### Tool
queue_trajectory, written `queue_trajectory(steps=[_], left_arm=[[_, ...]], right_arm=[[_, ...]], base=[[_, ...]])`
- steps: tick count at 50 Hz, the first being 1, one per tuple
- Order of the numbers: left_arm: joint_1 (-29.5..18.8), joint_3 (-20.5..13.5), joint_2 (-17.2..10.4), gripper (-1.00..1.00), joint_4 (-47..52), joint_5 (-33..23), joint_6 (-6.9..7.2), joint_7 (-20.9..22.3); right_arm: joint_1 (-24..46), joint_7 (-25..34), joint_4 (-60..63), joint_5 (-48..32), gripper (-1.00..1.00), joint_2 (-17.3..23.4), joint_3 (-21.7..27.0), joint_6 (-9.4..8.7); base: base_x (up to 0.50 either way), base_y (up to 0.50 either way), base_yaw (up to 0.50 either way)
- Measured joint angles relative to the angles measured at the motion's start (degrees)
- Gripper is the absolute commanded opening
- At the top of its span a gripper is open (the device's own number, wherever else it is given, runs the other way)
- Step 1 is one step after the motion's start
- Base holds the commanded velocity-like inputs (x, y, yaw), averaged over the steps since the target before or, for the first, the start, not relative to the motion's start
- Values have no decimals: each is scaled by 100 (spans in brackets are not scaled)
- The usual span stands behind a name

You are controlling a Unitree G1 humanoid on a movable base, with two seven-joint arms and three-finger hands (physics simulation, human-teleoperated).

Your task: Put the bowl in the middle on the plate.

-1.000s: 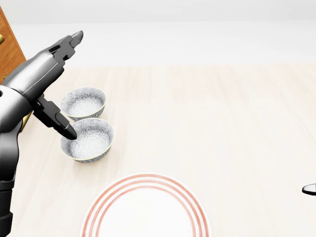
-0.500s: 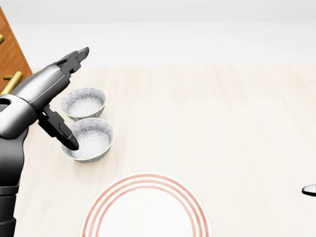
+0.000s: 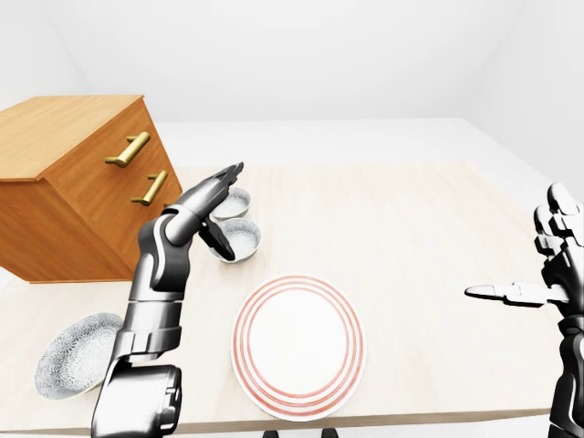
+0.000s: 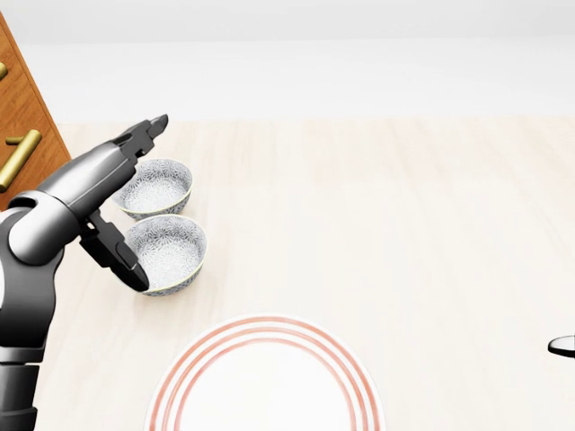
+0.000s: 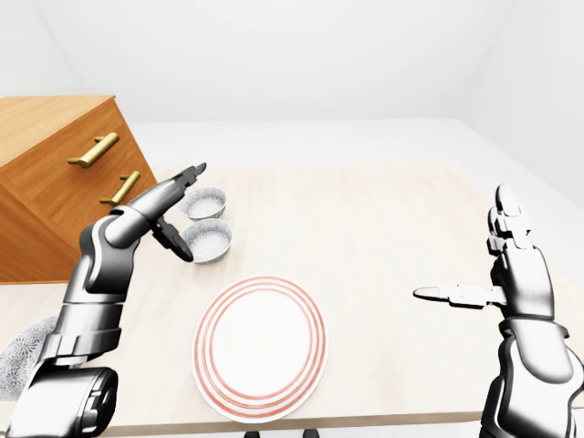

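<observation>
Three patterned grey bowls stand on the table. The middle bowl (image 4: 171,251) sits just above the red-ringed white plate (image 4: 265,382), with the far bowl (image 4: 157,184) touching it. The third bowl (image 3: 78,365) lies at the bottom left of the left-eye view. My left hand (image 4: 144,202) is open. Its thumb (image 4: 126,260) hovers above the middle bowl's left rim, and its long fingers (image 4: 144,135) stretch past the far bowl's left side. My right hand (image 5: 465,251) hangs open over the table's right side, holding nothing.
A wooden dresser (image 3: 73,182) with brass handles stands tilted at the left, close behind my left arm. The light wooden table (image 4: 404,233) stretches to the right of the bowls. Its near edge runs just below the plate in the eye views.
My left hand has dropped lower and swung slightly right in the head view, and its thumb has moved down in the air over the middle bowl's left rim. Bowls, plate and right hand have not moved.
</observation>
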State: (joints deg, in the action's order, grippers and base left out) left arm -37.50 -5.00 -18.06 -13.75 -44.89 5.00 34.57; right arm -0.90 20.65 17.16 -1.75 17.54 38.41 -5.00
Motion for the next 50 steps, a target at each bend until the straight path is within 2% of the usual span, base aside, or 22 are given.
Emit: queue_trajectory(steps=[29, 50], left_arm=[[198, 55, 49, 100, -78, -275, 0, 86], [359, 83, 134, 100, -10, -451, 0, -220]], right_arm=[[10, -2, -40, -25, 100, 15, -11, 0], [6, 12, -37, -37, 100, 12, -15, 0]], base=[[0, 0, 0], [0, 0, 0]])
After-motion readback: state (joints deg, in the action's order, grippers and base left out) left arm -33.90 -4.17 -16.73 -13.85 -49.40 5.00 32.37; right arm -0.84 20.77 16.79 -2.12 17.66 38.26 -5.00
